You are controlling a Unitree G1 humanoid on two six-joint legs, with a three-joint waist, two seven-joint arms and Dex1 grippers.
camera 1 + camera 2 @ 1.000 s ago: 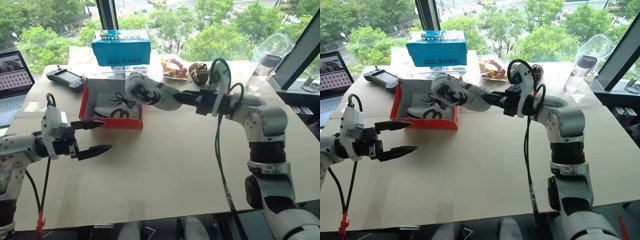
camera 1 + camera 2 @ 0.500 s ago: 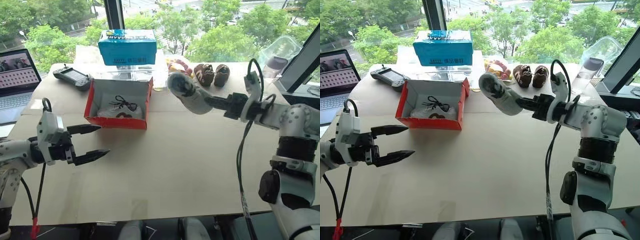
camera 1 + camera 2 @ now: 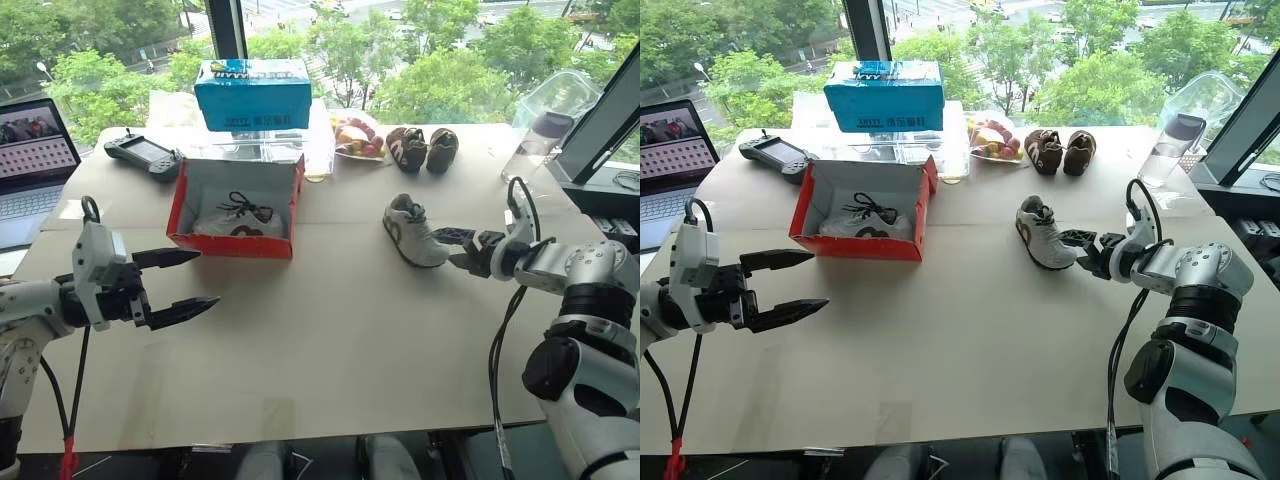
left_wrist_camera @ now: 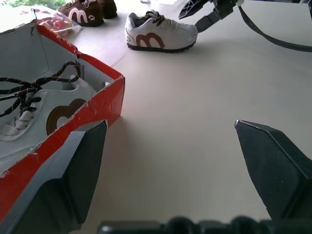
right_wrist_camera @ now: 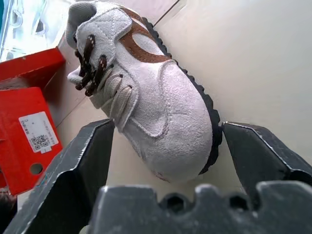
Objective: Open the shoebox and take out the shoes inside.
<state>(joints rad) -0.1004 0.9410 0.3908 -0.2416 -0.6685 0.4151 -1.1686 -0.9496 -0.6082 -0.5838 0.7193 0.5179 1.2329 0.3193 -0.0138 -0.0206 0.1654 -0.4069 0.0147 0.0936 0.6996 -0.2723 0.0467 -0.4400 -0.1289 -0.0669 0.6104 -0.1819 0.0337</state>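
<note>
The red shoebox [image 3: 285,215] stands open at the table's left middle, with one white-grey shoe [image 3: 238,221] with dark laces lying inside. The other shoe [image 3: 411,231] stands upright on the table to the right of the box, its brown curved logo showing. My right gripper [image 3: 452,248] is open at that shoe's toe; in the right wrist view the toe [image 5: 170,131] sits between the spread fingers [image 5: 87,161]. My left gripper [image 3: 208,278] hovers open and empty in front of the box's near left corner [image 4: 97,97].
A teal-blue box [image 3: 250,92] sits on a clear container behind the shoebox. Dark brown shoes [image 3: 420,148] and a fruit plate [image 3: 355,138] are at the back. A handheld controller [image 3: 145,155] and laptop [image 3: 35,160] lie far left, a bottle [image 3: 535,140] far right.
My right gripper carried the shoe from above the box rightward and down, set it on the table and opened. The left gripper stayed where it was. The camera view shifted slightly.
</note>
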